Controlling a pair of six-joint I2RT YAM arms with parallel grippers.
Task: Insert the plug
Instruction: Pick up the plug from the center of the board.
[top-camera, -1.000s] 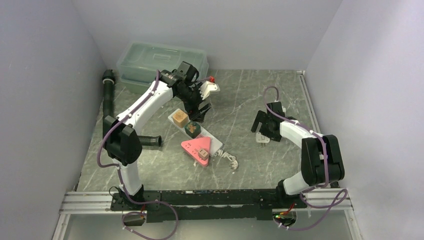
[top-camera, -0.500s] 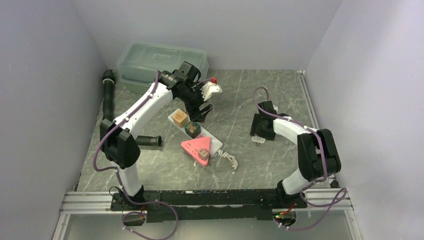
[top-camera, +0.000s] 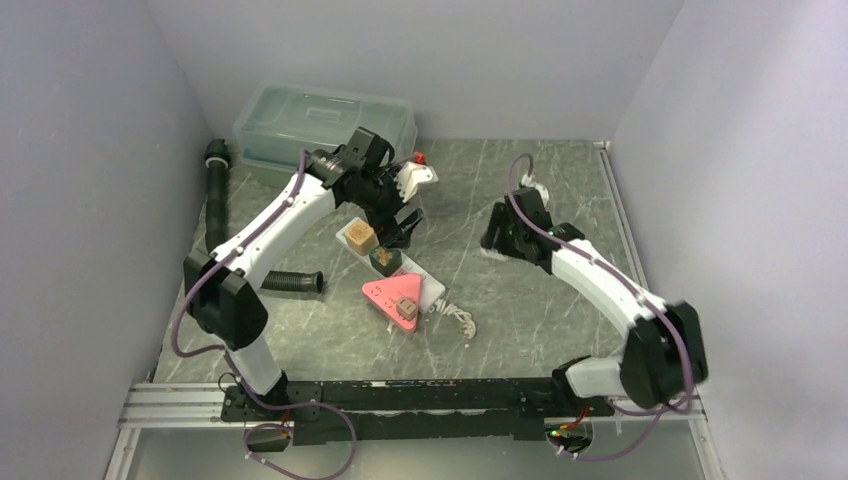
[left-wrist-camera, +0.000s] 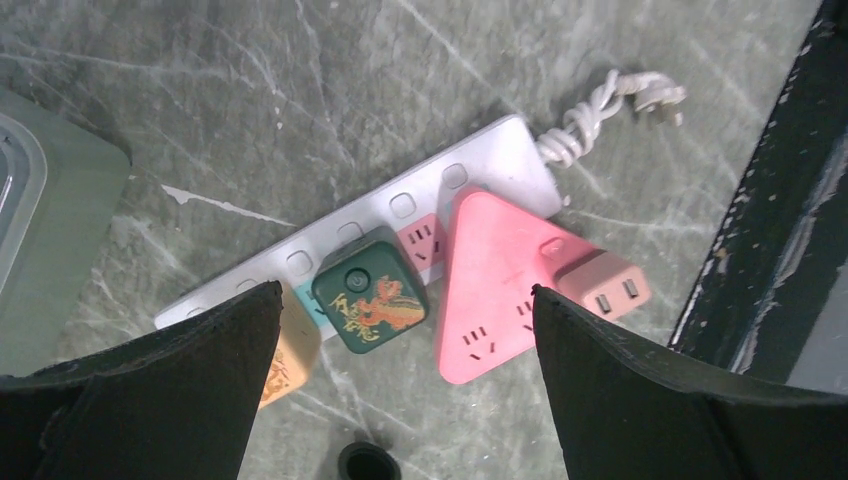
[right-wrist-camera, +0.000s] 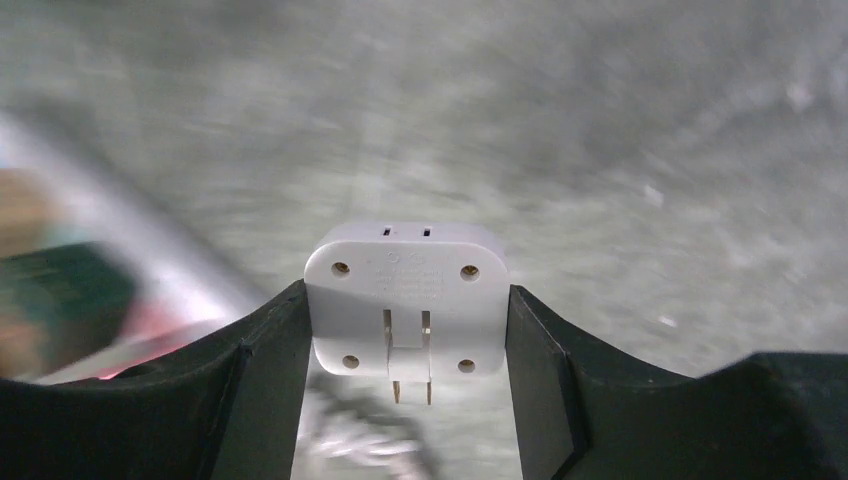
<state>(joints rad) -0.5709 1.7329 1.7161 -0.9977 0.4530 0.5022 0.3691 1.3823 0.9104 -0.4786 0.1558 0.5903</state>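
Right gripper (right-wrist-camera: 405, 295) clamps white plug (right-wrist-camera: 405, 265), prongs exposed, over table (top-camera: 560, 200) centre, right of power strip (left-wrist-camera: 490, 160). Left gripper (left-wrist-camera: 400, 300) gapes above strip. Square prongs to free socket (left-wrist-camera: 420, 240), press straight down; left should pin strip.

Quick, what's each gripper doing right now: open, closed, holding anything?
Left gripper: open, holding nothing, above the power strip.
Right gripper: closed on the white plug.
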